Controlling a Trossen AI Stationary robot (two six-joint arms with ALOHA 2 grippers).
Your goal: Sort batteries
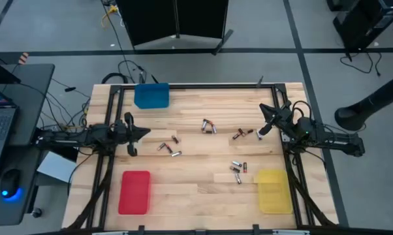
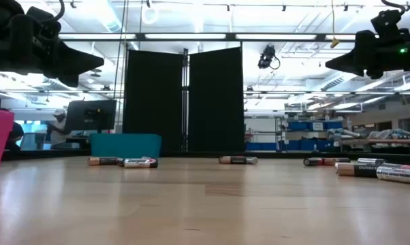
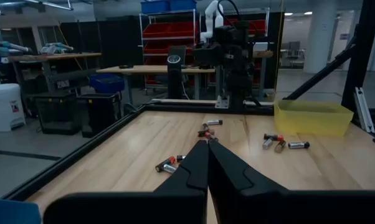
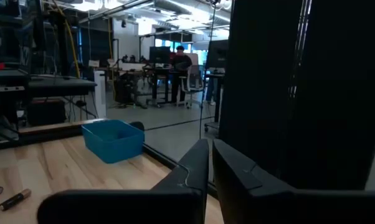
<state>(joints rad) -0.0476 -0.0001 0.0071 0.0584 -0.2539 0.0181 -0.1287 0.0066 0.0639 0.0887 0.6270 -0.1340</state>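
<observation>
Several small batteries lie on their sides, scattered over the wooden table: a group [image 1: 208, 126] toward the far side, others [image 1: 242, 134] near the right arm, four [image 1: 169, 149] left of centre, a cluster [image 1: 237, 171] beside the yellow tray. The low view shows them [image 2: 123, 162] [image 2: 238, 160] [image 2: 375, 169] resting on the tabletop. My left gripper [image 1: 144, 132] hovers shut at the table's left, pointing right toward the batteries [image 3: 169, 165]; its tips [image 3: 207, 143] are together. My right gripper [image 1: 264, 112] hovers shut at the right, aimed at the far-left; its tips [image 4: 209, 144] are together. Both are raised above the table [image 2: 75, 61] [image 2: 341, 62].
A blue tray [image 1: 151, 96] stands at the far left of the table, a red tray [image 1: 134, 192] at the near left, a yellow tray [image 1: 273, 190] at the near right. A black frame [image 1: 111, 111] borders the tabletop. Bare wood [image 1: 196, 202] lies between the near trays.
</observation>
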